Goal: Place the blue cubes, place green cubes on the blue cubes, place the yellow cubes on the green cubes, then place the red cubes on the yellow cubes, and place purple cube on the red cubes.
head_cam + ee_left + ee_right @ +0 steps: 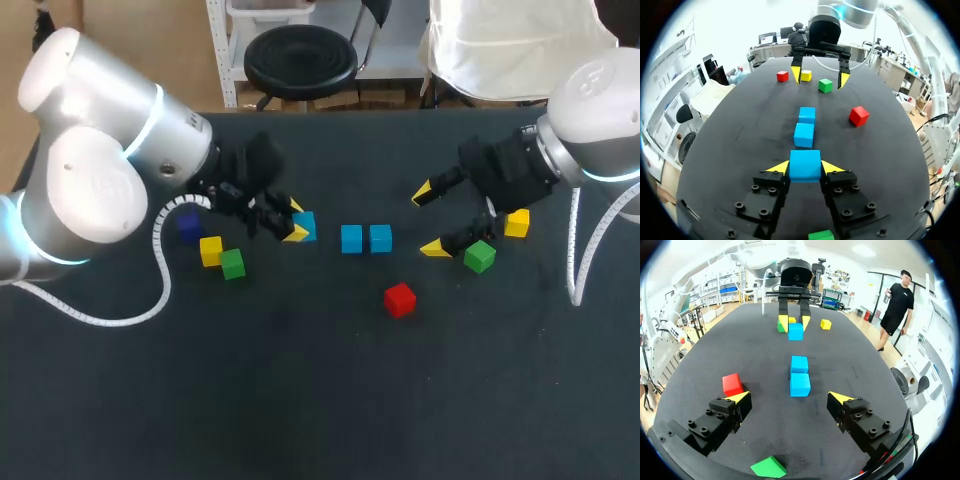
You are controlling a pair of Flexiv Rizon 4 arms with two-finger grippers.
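Releasing the blue cube (805, 161) askew looks the chief risk. The left gripper (805, 168) has it pinched between both yellow tips. If the fingers part unevenly, or the cube is pushed on too far, it could nudge the blue pair (804, 134) ahead and break the line, leaving a poor base for the green layer. A second hazard is the right gripper (430, 220), spread wide and empty just past the pair's far end, with a red cube (732, 384) beside one finger and a green cube (480, 256) close by. Either arm advancing along the row could strike the other or scatter these. The held cube sits in line with the pair, near the closer one but apart from it; it is held clear of the table.
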